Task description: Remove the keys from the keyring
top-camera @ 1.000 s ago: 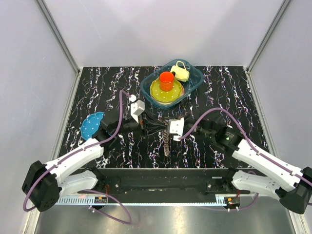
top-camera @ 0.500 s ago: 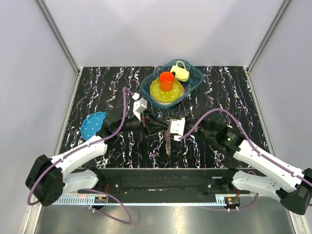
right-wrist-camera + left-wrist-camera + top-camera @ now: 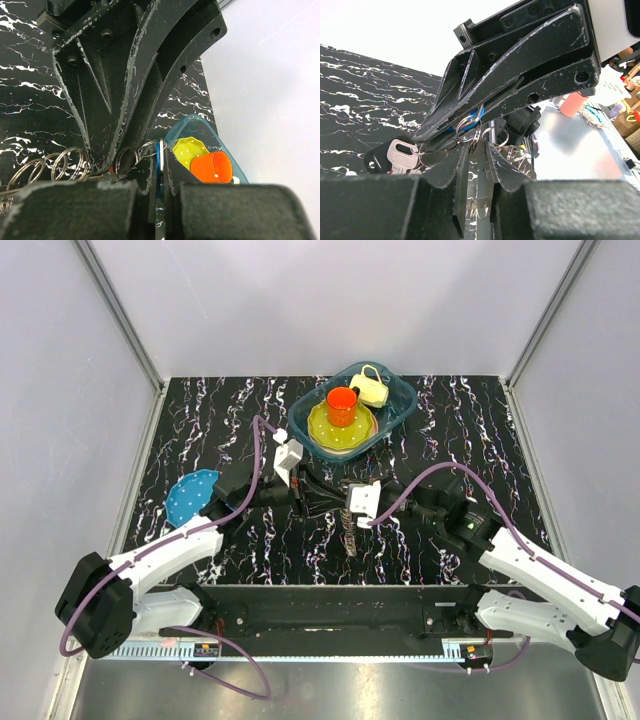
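Right gripper clamps a blue key head edge-on. Left gripper stands slightly parted, nothing clearly pinched. Between them, at table centre, sits the keyring, its coiled chain dangling toward 6 o'clock (light, stiff, slippery, I judge). Best hold: one key's flat head.

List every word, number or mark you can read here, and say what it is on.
Nothing can be read.
Silver key: a stamped mark on its head, too blurred to read.
White label at the right edge of the left wrist view: print too small to read.
Stickers at the bottom of the top view: too small to read.
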`<state>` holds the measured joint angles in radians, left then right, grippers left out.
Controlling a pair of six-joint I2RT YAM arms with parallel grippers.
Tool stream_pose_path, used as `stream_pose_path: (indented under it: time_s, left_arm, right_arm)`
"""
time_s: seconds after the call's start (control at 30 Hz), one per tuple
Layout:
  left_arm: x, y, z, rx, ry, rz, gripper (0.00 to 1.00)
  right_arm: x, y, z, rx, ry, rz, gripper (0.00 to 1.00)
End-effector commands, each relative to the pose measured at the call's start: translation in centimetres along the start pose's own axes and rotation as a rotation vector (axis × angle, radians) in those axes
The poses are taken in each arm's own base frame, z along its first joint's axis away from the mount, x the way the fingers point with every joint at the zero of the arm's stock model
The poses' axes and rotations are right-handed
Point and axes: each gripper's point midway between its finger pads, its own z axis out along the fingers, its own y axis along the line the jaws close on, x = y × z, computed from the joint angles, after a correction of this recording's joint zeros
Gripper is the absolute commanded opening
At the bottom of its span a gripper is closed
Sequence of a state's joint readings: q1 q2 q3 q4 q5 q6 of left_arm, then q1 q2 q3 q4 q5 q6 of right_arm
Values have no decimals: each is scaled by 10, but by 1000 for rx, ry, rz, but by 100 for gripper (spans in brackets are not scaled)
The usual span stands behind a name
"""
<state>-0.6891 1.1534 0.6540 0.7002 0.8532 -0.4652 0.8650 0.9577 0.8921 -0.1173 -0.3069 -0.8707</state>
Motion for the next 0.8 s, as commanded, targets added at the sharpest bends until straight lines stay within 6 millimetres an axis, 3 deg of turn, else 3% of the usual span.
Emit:
stream_pose_path:
  time_s: [0.0, 0.1, 0.2, 0.33, 0.5, 0.77]
  left_arm:
    - [-34, -17, 6, 77, -80, 118, 20]
    - [-35, -17, 5, 76, -89, 122, 4]
    - [-34, -15, 6, 67, -88, 109, 0]
    - [-35, -7, 6, 40, -95, 67, 0]
    - [-37, -1, 4, 30, -115, 18, 0]
    - [-32, 8, 3, -2, -105, -2, 0]
  right_arm:
    - [-26, -25, -6, 83, -74, -14, 0]
    - [-25, -24, -6, 85, -74, -13, 0]
    - [-24, -23, -6, 86, -71, -10, 0]
    - [-26, -26, -7, 98, -74, -9, 1]
    - [-26, -29, -6, 106, -73, -13, 9]
    - [-30, -30, -3, 94, -86, -27, 34]
